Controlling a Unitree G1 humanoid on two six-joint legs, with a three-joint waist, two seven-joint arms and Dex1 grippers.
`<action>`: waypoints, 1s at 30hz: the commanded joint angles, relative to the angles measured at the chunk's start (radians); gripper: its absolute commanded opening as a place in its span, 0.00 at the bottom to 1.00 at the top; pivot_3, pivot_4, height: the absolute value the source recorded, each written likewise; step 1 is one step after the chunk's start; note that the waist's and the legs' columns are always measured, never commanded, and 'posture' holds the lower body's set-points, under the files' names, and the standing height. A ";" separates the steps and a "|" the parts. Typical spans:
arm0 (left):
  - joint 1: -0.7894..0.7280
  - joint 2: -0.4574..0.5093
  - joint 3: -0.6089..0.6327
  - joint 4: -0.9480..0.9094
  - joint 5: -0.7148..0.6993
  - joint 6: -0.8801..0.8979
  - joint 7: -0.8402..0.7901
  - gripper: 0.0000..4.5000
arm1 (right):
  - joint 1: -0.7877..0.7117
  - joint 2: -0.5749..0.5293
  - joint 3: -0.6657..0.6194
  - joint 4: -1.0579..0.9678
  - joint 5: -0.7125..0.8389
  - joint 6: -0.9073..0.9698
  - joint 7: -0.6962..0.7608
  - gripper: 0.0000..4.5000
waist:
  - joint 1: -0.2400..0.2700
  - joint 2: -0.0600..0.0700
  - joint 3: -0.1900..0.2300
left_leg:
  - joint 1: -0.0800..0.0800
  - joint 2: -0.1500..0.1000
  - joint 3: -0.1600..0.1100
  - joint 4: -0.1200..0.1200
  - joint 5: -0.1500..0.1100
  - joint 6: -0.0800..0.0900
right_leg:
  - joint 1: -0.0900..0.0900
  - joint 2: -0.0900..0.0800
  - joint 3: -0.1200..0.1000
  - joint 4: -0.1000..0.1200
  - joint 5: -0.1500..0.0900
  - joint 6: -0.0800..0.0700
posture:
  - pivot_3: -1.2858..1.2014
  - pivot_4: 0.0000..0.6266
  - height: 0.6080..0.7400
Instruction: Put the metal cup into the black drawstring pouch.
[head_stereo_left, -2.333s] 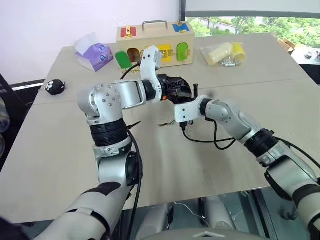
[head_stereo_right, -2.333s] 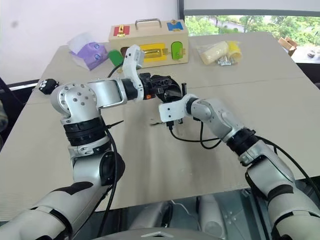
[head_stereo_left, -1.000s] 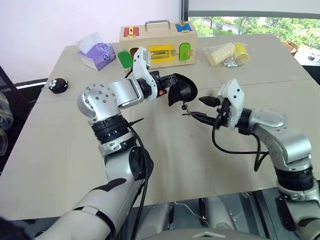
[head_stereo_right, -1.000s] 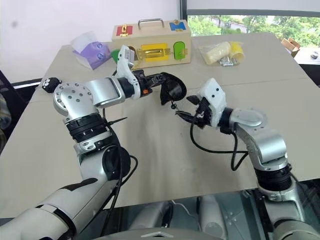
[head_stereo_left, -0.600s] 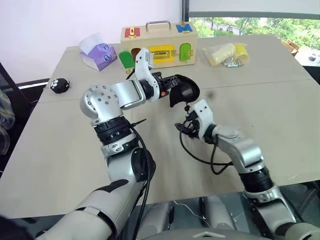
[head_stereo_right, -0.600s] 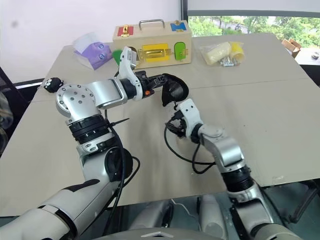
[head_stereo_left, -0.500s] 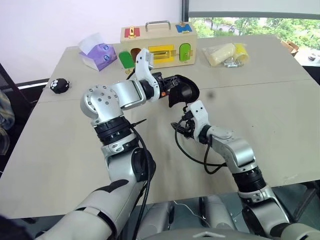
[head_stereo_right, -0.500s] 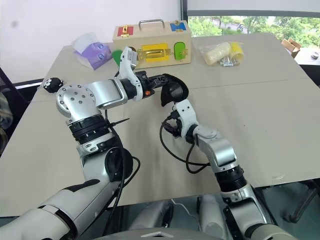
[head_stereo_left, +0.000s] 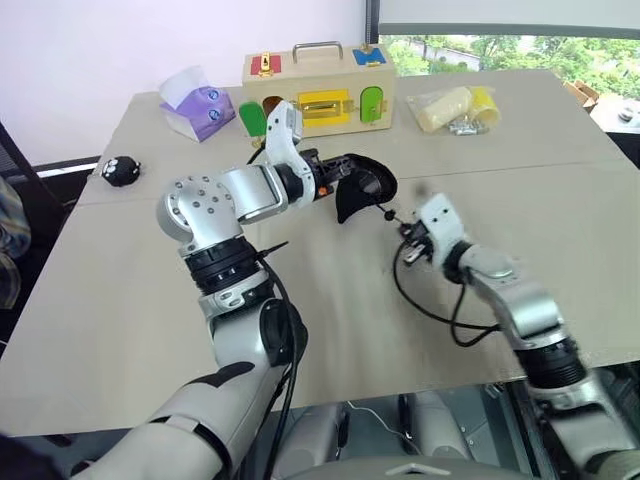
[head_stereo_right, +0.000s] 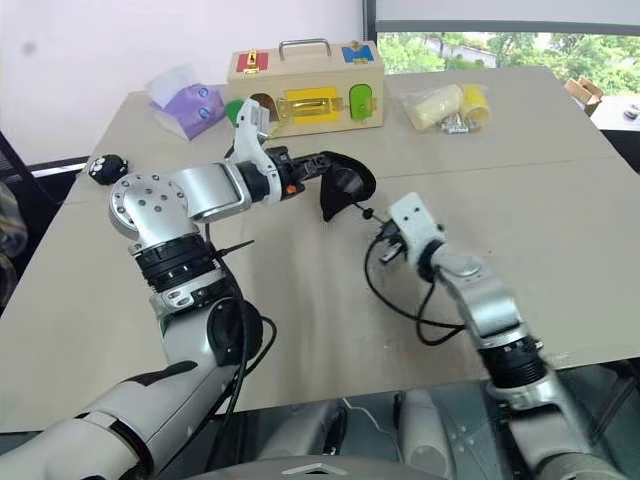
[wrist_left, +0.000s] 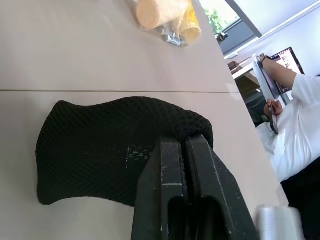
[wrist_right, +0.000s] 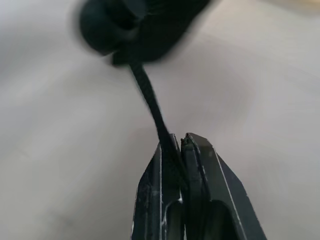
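- On the far left of the table I see a small black spotted toy and a purple tissue pack, both well away from the work.
- My left gripper has its jaws pinching the black drawstring pouch at its top edge, holding it above the table.
- The pouch is soft mesh fabric, light and floppy; it sags from the one held point, so I judge the rim or cord the best place to take hold.
- The metal cup I cannot make out; it may be inside the pouch.
- My right gripper has its jaws pressed onto the drawstring cord, just beside the pouch.
- A second ago those right jaws stood spread; now they have closed on the cord.
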 joint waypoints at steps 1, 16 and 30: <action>0.086 0.036 -0.096 -0.094 -0.082 -0.065 -0.137 0.00 | -0.191 -0.032 -0.086 -0.094 -0.009 -0.112 0.014 0.01 | -0.015 0.000 0.000 | 0.001 0.001 0.000 0.000 0.000 0.000 | 0.000 0.001 0.000 0.000 0.000 0.000 | 0.52 0.24 0.77; 0.213 0.240 -0.451 -0.166 0.015 -0.687 -0.508 0.67 | -0.360 0.064 -0.042 -0.142 0.060 -0.117 0.100 0.00 | 0.003 -0.001 0.000 | -0.001 0.002 -0.002 -0.001 -0.001 -0.003 | -0.001 0.001 -0.002 -0.003 0.001 -0.001 | 0.52 0.24 0.77; 0.256 0.301 -0.544 -0.234 -0.004 -0.746 -0.623 0.67 | -0.374 0.085 -0.015 -0.062 0.010 -0.165 0.102 0.00 | 0.002 -0.001 0.000 | -0.001 0.003 -0.002 -0.002 0.000 -0.002 | -0.001 0.002 -0.001 -0.002 0.001 -0.001 | 0.52 0.24 0.77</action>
